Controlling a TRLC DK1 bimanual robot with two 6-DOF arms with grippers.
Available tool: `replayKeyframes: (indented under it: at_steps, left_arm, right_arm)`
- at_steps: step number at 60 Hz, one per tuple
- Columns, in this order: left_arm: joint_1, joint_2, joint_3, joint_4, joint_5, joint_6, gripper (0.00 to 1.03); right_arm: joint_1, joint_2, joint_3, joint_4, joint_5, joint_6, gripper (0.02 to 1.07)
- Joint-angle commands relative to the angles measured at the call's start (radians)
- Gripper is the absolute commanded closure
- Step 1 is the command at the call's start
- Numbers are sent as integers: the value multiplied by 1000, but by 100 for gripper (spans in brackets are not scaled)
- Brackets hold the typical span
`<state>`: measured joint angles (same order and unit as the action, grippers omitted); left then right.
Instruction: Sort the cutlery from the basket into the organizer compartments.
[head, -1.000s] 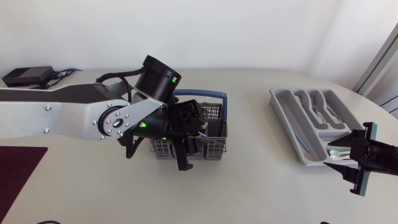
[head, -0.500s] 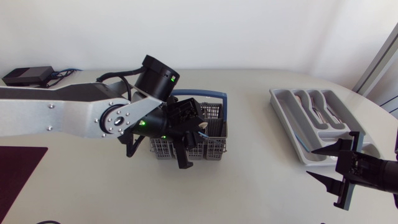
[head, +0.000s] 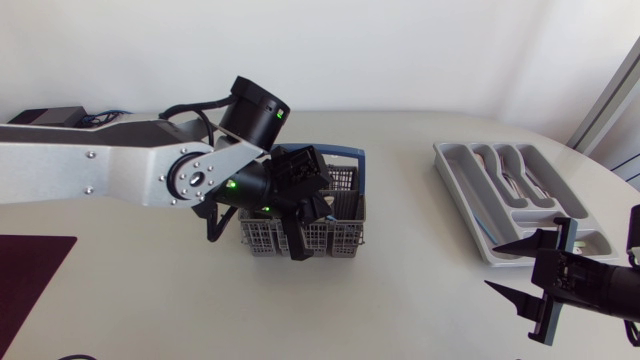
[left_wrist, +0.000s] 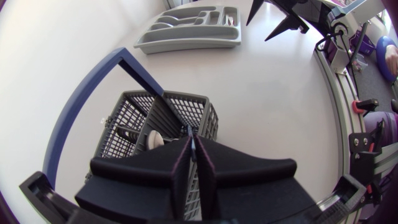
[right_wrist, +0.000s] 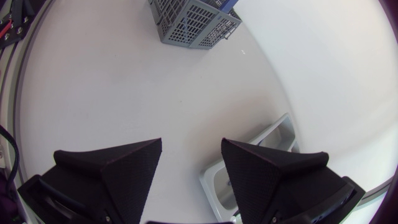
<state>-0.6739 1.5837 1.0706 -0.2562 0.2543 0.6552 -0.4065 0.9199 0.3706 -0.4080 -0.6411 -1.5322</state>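
- One basket (head: 345, 240): grey mesh with a blue handle, standing mid-table, well apart from the organizer.
- One organizer (head: 455, 185): a grey tray on the right of the table. Several pieces lie in its compartments, but you cannot count them reliably.
- Your left gripper (left_wrist: 191, 142): over the basket, fingers pressed almost together on one thin strip (left_wrist: 189, 130) seen edge-on. Its kind cannot be told.
- One pale piece (left_wrist: 153, 139): inside the basket, just beside those fingers.
- Your right gripper (head: 492, 265): above the table (head: 400, 300) near the organizer's end, fingers spread wide, holding nothing.
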Motion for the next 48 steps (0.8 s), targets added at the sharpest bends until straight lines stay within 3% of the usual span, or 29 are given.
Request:
replayKeyframes:
  at_steps: [1,24,48]
  left_arm:
    - [11,24,49,-29,10,14,100]
    - [4,38,161,-161,-1,52,100]
    - [-69,116,405,-364,-90,133,100]
  right_arm:
    - [11,-7,-27,9,3,17,37]
    - [43,-18,-53,15,23,14,37]
    - [98,-90,-61,-8,23,101,33]
